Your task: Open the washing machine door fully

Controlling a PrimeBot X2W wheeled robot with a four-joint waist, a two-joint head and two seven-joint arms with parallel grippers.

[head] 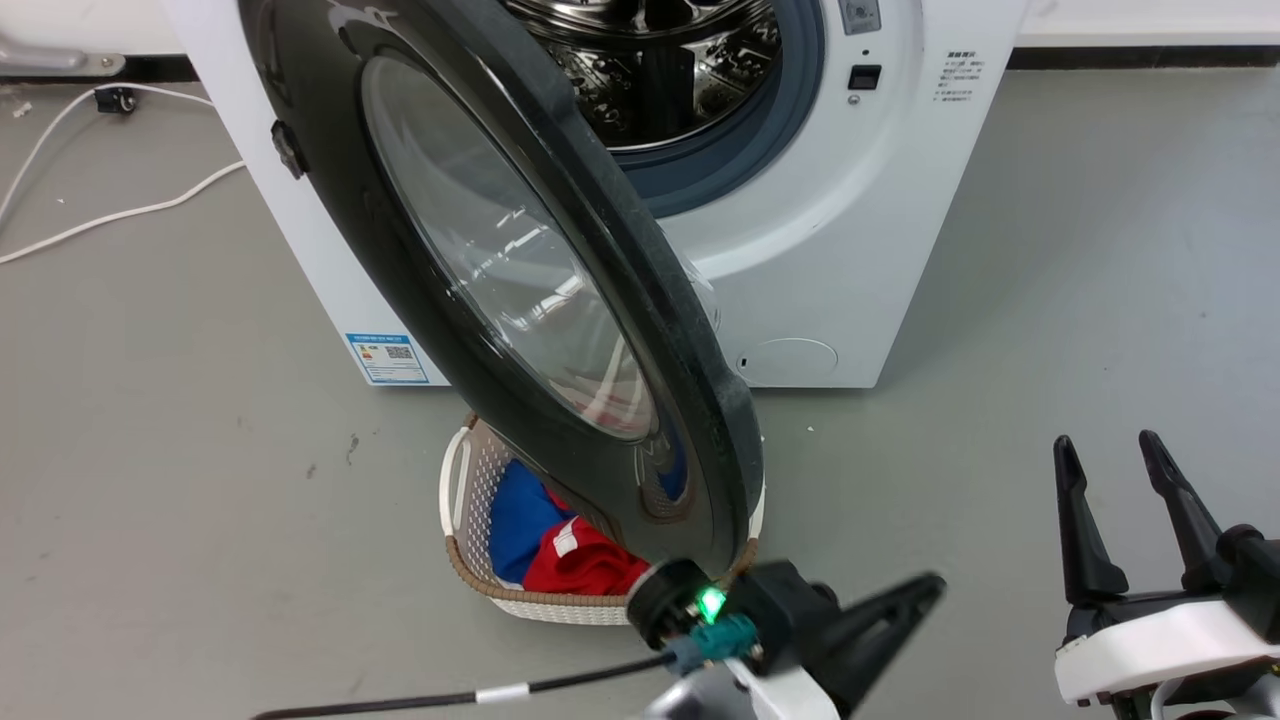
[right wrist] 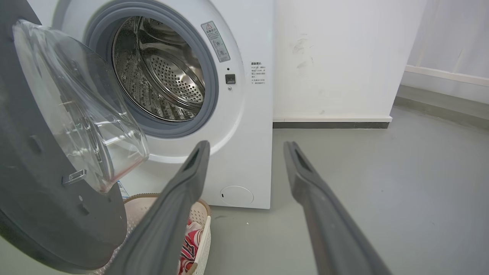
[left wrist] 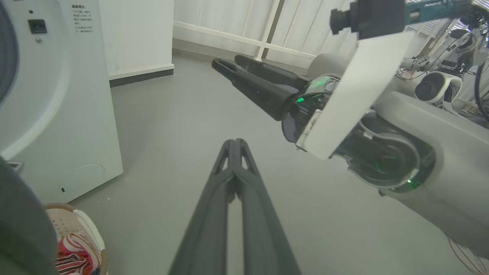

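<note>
Washing machine door (head: 510, 270) swung out, left hand (head: 930, 584) pinched together nearby

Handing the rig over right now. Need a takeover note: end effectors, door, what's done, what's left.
Left end effector: shut, empty, low beside the door's free edge, fingers pointing away from it.
Right end effector: open, empty, off the machine, facing the drum.
Washing machine door: unlatched, standing well out over the laundry basket.
Done: door unlatched and partly open.
Left: it looks short of full swing; push it wider. Neither end effector holds it.
</note>
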